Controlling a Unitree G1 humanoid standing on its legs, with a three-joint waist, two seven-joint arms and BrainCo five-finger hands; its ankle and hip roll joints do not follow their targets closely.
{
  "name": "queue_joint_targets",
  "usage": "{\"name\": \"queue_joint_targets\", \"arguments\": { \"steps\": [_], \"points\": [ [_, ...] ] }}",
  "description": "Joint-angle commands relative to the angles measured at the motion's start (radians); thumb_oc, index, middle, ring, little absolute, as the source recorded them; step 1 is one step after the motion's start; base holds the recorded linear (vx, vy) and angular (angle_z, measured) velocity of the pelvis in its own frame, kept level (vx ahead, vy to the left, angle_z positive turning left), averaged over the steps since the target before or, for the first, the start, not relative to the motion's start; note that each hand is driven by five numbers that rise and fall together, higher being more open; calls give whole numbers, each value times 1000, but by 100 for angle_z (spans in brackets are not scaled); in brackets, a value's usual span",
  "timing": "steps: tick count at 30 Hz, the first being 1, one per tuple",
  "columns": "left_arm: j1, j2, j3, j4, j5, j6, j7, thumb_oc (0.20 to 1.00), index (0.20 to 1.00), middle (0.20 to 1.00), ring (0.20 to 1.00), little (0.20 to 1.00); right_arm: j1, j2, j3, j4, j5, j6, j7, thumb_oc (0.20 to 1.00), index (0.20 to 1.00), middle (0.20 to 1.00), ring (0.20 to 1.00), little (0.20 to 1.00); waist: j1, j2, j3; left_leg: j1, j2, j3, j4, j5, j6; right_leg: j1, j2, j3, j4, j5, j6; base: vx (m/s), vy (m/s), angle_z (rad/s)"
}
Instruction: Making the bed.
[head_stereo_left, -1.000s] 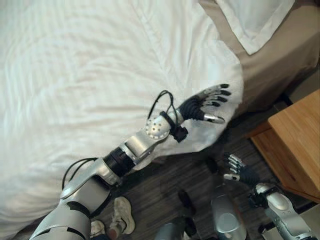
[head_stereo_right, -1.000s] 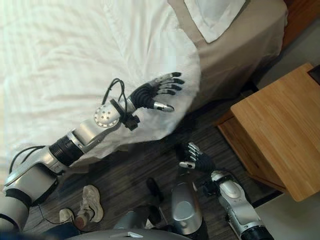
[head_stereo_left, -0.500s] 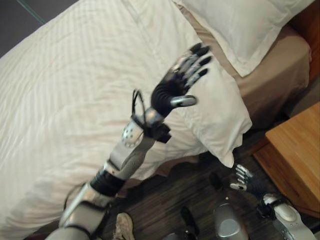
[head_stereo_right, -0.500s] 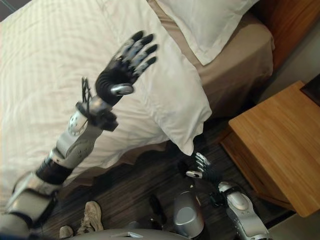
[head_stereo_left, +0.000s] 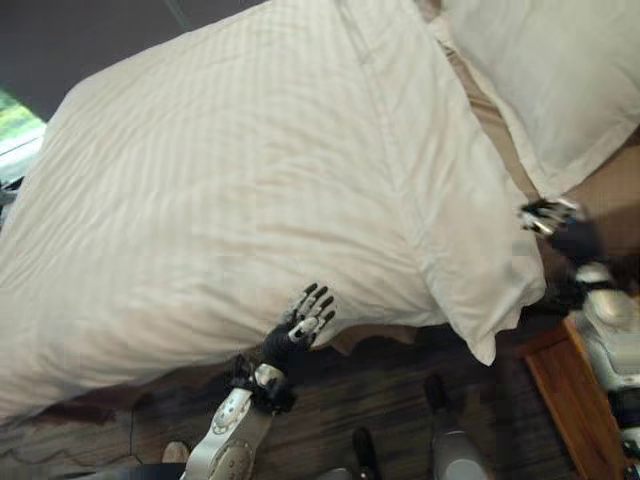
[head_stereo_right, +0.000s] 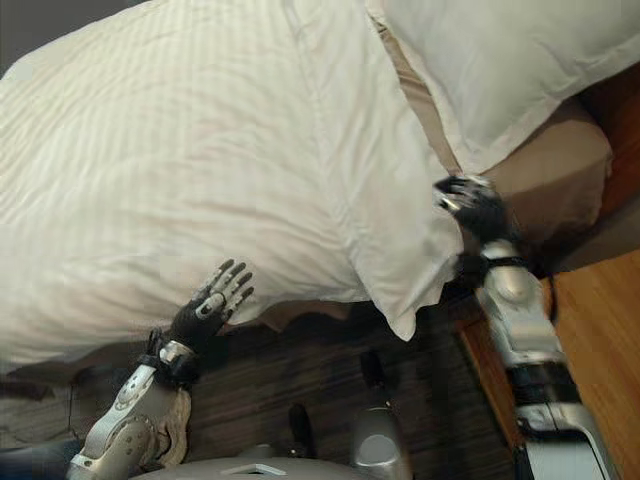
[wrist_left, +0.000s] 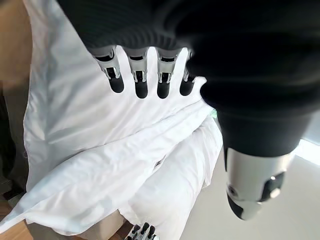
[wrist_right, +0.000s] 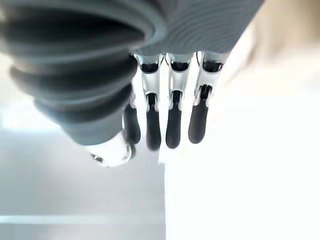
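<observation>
A white striped duvet (head_stereo_left: 250, 180) covers most of the bed, and its near corner (head_stereo_left: 488, 338) hangs over the side. A white pillow (head_stereo_left: 560, 80) lies at the head on a tan sheet (head_stereo_right: 555, 170). My left hand (head_stereo_left: 298, 328) is open, fingers spread, over the duvet's near edge. Its fingers (wrist_left: 140, 75) are straight in the left wrist view, with bunched white bedding (wrist_left: 100, 150) beyond them. My right hand (head_stereo_right: 468, 205) is half closed and closing beside the tan bed side, just past the duvet's corner and below the pillow. Its fingers (wrist_right: 172, 120) hold nothing.
A wooden nightstand (head_stereo_right: 605, 330) stands at the lower right, close to my right arm. Dark wood floor (head_stereo_left: 380, 400) runs along the bed's near side.
The camera has tilted up the bed. My left hand has moved from above the duvet to its near edge. My right hand has risen from near the floor to the bed's side.
</observation>
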Motion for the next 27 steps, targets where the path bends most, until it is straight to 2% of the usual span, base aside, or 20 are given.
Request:
{"name": "queue_joint_targets", "arguments": {
  "steps": [1,4,7,12,14,16,22,27],
  "points": [
    [-42,44,-1,-46,-90,-11,-21,1000,1000,1000,1000,1000,-155,53,103,64,134,-34,24,200,200,200,200,200,30,-43,-29,16,-64,4,12,22,23,67,-1,97,11,-83,16,-16,-17,14],
    [-44,48,-1,-49,-97,-10,-20,1000,1000,1000,1000,1000,-195,68,134,95,142,-31,24,200,200,200,200,200,32,-42,-27,15,-64,1,12,24,23,69,-1,94,11,-84,15,-7,-10,5],
    [-63,56,-24,-49,-113,-18,-14,1000,1000,1000,1000,1000,-341,129,224,303,189,-10,23,200,200,200,200,200,60,-32,-24,9,-63,-7,12,31,19,69,0,90,11,-84,13,-26,-28,14],
    [-78,61,-30,-45,-119,-23,-15,1000,1000,1000,1000,1000,-441,130,241,452,193,1,13,200,200,200,200,200,75,-19,-16,-1,-63,-10,12,37,16,61,0,88,11,-82,12,-27,-15,4],
    [-96,58,-43,-34,-124,-31,-13,1000,1000,1000,1000,1000,-553,130,236,685,210,20,11,200,200,200,200,200,93,7,-8,-13,-65,-10,12,43,13,48,1,86,11,-80,13,-36,-14,-1],
    [-101,57,-46,-31,-125,-33,-15,1000,1000,1000,1000,1000,-580,129,233,752,225,23,17,200,200,200,200,200,97,13,-5,-16,-65,-9,12,45,12,46,2,85,11,-80,14,0,0,0],
    [-122,36,-68,-28,-120,-37,-21,1000,1000,1000,1000,1000,-581,121,132,1022,308,46,37,200,200,200,200,200,106,56,6,-28,-67,-8,12,50,9,31,4,84,11,-81,18,0,0,0],
    [-119,0,-61,-14,-97,-36,-33,1000,1000,1000,1000,1000,-414,147,19,1096,385,51,69,200,200,200,200,200,83,67,24,-34,-61,14,12,43,8,14,16,91,11,-80,29,13,3,-5]
  ]
}}
